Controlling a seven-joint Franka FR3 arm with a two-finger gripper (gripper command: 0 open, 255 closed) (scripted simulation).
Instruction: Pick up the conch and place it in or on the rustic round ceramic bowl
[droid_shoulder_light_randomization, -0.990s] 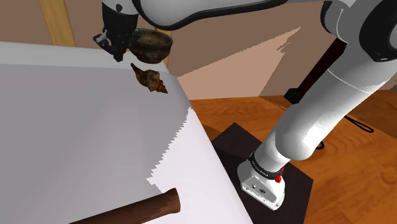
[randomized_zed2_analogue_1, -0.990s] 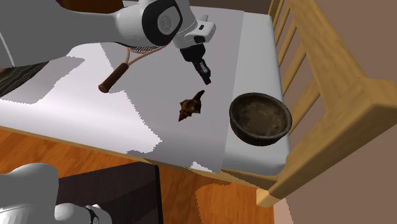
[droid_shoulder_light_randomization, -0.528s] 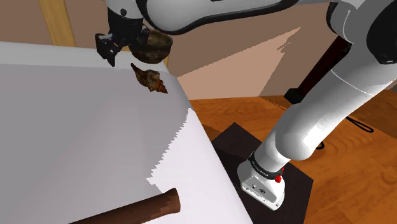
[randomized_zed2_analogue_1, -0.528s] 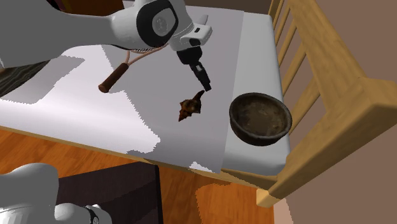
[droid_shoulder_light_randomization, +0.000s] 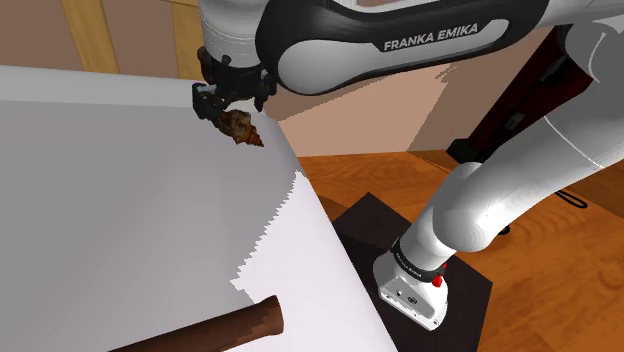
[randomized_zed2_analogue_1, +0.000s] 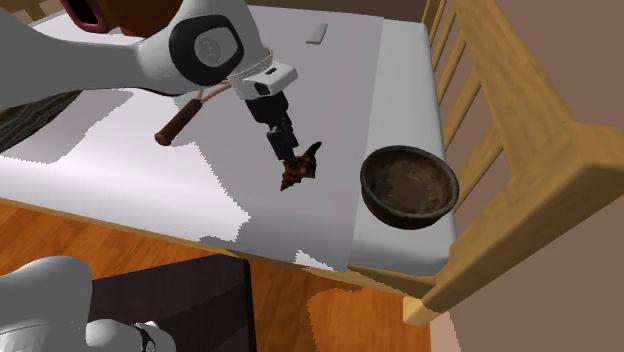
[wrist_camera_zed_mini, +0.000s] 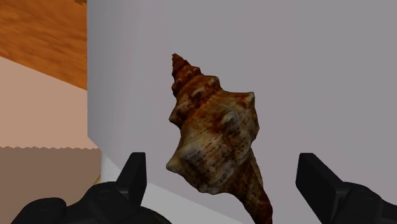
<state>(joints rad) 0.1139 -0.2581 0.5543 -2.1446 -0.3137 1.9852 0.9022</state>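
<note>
A brown spiral conch (droid_shoulder_light_randomization: 240, 126) (randomized_zed2_analogue_1: 300, 168) lies on the pale grey surface near its edge. My black gripper (droid_shoulder_light_randomization: 230, 100) (randomized_zed2_analogue_1: 288, 155) hangs right over it, open. In the wrist view the conch (wrist_camera_zed_mini: 213, 143) sits between the two spread fingers of the gripper (wrist_camera_zed_mini: 221, 164), which do not touch it. The dark brown round bowl (randomized_zed2_analogue_1: 392, 212) stands empty a short way from the conch, toward the second exterior view's right, close to the wooden rail.
A racket with a brown handle (droid_shoulder_light_randomization: 215, 328) (randomized_zed2_analogue_1: 180, 120) lies on the same surface. A wooden slatted frame (randomized_zed2_analogue_1: 500, 150) runs beside the bowl. The surface's edge drops to a wooden floor, where the arm's stand (droid_shoulder_light_randomization: 420, 290) sits. A small white object (randomized_zed2_analogue_1: 318, 33) lies at the far end.
The fingers have gone from shut to open. The hand moved to right above the conch and came down close to it. The conch and the bowl have not moved.
</note>
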